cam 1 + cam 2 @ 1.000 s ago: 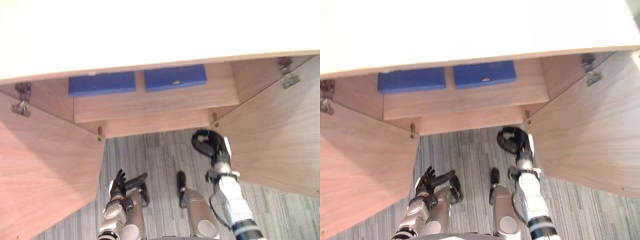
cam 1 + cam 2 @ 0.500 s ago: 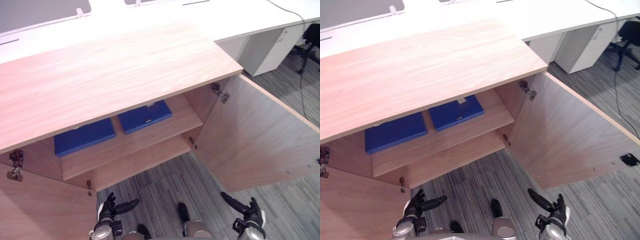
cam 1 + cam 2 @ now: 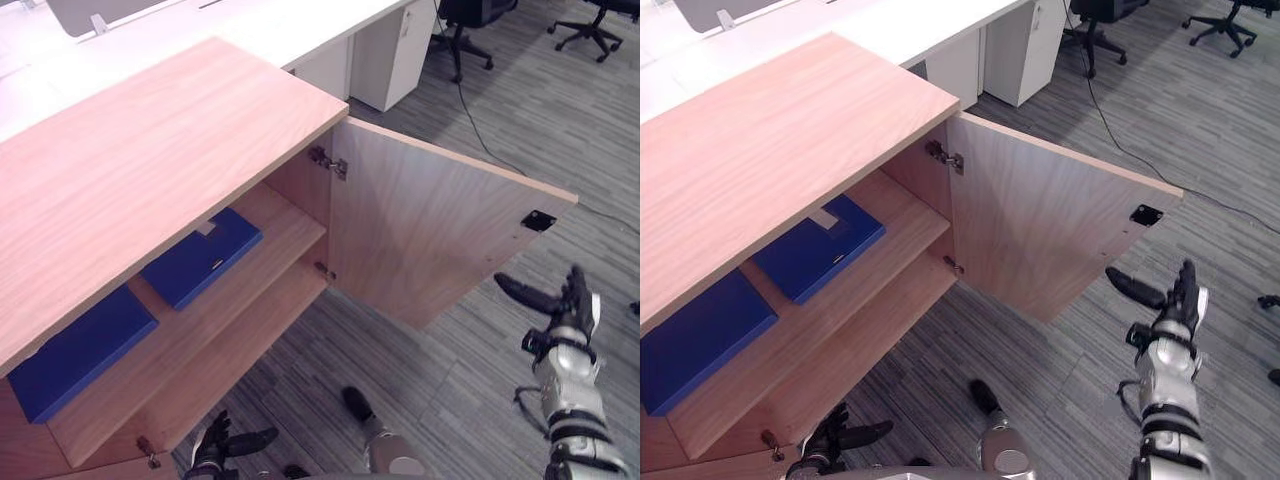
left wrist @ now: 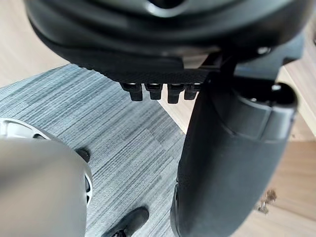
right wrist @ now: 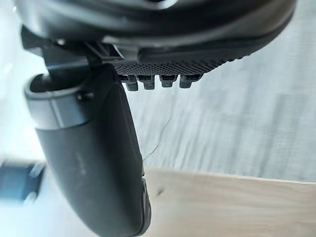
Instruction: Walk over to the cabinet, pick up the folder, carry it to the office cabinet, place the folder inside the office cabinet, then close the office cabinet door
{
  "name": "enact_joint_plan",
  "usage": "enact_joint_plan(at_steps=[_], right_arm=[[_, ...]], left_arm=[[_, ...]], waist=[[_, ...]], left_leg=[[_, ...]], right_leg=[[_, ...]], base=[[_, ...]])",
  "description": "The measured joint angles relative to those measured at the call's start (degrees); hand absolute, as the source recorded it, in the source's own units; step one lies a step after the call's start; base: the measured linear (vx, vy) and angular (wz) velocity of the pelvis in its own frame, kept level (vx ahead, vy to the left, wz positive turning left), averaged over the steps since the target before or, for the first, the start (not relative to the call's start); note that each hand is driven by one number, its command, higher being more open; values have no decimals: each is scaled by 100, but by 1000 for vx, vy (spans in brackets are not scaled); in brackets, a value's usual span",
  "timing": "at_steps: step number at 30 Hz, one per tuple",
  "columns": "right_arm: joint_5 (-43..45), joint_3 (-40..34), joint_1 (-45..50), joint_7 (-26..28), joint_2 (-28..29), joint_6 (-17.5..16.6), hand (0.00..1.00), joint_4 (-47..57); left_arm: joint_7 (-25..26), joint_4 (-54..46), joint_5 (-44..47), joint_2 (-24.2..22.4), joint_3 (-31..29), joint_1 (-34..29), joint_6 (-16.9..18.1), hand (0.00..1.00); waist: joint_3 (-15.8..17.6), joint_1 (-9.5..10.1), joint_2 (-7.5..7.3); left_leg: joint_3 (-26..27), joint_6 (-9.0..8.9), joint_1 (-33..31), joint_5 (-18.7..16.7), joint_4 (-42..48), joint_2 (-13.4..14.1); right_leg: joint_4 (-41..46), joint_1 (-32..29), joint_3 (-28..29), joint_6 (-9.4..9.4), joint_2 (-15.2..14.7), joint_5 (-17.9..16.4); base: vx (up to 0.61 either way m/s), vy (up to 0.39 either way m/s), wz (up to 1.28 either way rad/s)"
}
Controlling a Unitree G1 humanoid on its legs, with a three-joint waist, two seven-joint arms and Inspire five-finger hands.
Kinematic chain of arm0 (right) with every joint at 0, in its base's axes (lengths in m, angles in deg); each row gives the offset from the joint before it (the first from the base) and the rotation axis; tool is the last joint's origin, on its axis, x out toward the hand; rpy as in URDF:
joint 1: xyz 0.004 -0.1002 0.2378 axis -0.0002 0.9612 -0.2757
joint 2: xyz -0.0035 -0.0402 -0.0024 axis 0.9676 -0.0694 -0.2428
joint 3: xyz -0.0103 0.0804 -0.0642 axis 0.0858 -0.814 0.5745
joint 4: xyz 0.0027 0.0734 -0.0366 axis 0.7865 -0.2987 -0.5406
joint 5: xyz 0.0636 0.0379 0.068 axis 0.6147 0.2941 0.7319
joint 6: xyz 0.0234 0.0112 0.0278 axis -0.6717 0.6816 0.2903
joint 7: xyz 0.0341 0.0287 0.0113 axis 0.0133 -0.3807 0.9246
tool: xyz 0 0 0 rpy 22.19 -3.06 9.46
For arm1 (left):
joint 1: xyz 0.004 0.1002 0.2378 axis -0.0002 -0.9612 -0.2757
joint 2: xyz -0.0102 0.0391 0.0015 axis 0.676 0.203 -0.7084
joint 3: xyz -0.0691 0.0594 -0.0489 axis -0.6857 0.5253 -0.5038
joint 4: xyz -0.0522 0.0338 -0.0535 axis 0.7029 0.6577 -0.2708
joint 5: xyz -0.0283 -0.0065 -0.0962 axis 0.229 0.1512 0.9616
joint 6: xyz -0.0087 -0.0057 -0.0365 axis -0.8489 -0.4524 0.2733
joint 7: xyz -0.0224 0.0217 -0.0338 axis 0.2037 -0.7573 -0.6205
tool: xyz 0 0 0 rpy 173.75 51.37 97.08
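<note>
My left hand (image 3: 218, 448) is low down in front of me, fingers spread and thumb out, holding nothing, just off the corner of the cabinet's lower shelf (image 3: 205, 365). My right hand (image 3: 568, 312) is up over the grey carpet (image 3: 440, 370), fingers straight, thumb stuck out sideways, empty too, and it's clear of the door. That cabinet door (image 3: 430, 240) stands wide open beside it, swung out on its hinges (image 3: 328, 163), with a small black catch plate (image 3: 538, 220) near its free edge. Now into the cabinet: the upper shelf (image 3: 285, 228) carries two folders, both lying flat. The left blue folder (image 3: 75, 352) sits partly tucked under the wooden top (image 3: 130, 170), long axis running along the shelf's front edge. The right blue folder (image 3: 203, 257) lies beside it with a gap between them, long axis the same way, a pale label at its back edge. The lower shelf has nothing on the part I can see. Farther off there's a white desk (image 3: 290, 25), and office chairs (image 3: 470, 15) behind.
</note>
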Motion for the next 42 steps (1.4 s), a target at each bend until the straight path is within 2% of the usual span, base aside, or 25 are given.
enact_joint_plan(at_steps=[3,7,10,12,15,18,21,22,24,26,28,29,32,36,40,42], right_arm=[[-165,625,-778,258,-537,1,100,-383],[-218,998,-1246,320,-929,1,100,-613],[-416,1242,-1215,337,-1026,6,100,-559],[-435,1235,-919,238,-1009,31,100,-164],[-493,929,22,122,-759,36,100,1054],[-666,626,1130,110,-6,4,100,2478],[-675,802,2355,156,958,-196,100,3708],[-673,902,2571,185,1117,-252,100,3869],[-649,1491,3446,435,1602,-432,100,4363],[-640,1943,3904,665,1786,-470,100,4588],[-645,2785,4344,989,1833,-496,100,4676],[-662,2984,4417,1069,1846,-496,100,4676],[-926,3847,4401,1385,1846,-488,100,4675],[-1241,4568,3782,1499,1863,-436,100,4459],[-1344,4557,2714,1290,1872,-436,100,4040],[-1507,4138,1960,1022,1870,-430,100,3470]], left_arm=[[-62,0,0,-23,154,20,3,100],[-65,12,1,-168,163,32,4,100],[-65,8,-1,-231,212,45,38,100],[-64,-3,-3,-301,209,89,71,100],[-62,-3,-8,-367,181,178,80,100],[-48,-5,-127,-412,18,204,95,100],[-2,45,-243,-430,-202,267,103,100],[3,83,-247,-436,-251,277,103,100],[50,243,-350,-436,-366,272,68,100],[42,313,-399,-391,-387,289,46,100],[45,372,-478,-341,-471,315,42,100],[47,397,-516,-334,-476,316,42,100],[48,462,-598,-308,-443,420,29,100],[88,538,-644,-195,-59,577,0,100],[118,529,-645,-83,179,669,-3,100],[205,508,-575,-76,200,746,-14,100]], waist=[[158,33,284],[272,71,568],[269,45,595],[270,46,594],[280,12,580],[337,-126,492],[416,-174,333],[417,-189,296],[378,-237,121],[368,-258,6],[301,-261,-133],[287,-258,-157],[262,-161,-201],[201,131,-288],[107,265,-437],[92,414,-464]], left_leg=[[-14,6,-143,-5,-6,-6],[-33,7,-302,-3,-22,3],[-87,21,-353,11,-24,9],[-107,22,-380,14,-3,7],[-190,29,-484,11,65,13],[-339,43,-515,2,142,63],[-374,44,-530,-16,290,150],[-381,41,-535,-19,314,166],[-404,7,-537,-70,448,269],[-420,-5,-533,-103,542,332],[-435,2,-501,-141,641,408],[-456,3,-487,-144,655,417],[-648,20,-454,-157,741,442],[-1261,77,-574,-118,804,396],[-2054,178,-934,64,759,184],[-2598,223,-1050,290,545,-50]], right_leg=[[6,-155,-36,26,2,40],[11,-295,-118,84,-1,87],[11,-332,-152,123,-5,113],[10,-341,-152,143,-10,130],[6,-385,-176,156,-13,153],[3,-350,-228,147,-7,162],[0,-308,-263,113,17,176],[0,-301,-275,96,20,172],[0,-245,-304,45,60,188],[0,-202,-322,19,90,197],[1,-131,-342,-40,127,181],[1,-101,-360,-44,128,178],[3,58,-539,-73,98,154],[4,290,-1139,-79,-39,103],[6,362,-1913,-69,-284,-8],[9,476,-2475,-60,-457,-87]], base=[[37,22,-4],[48,3,-2],[24,0,0],[-7,5,5],[-22,-1,8],[-20,-12,8],[-2,-2,2],[-3,-10,5],[0,0,0],[0,0,0],[0,0,0],[16,5,12],[10,18,31],[-18,23,75],[-31,3,110],[-16,-12,128]])
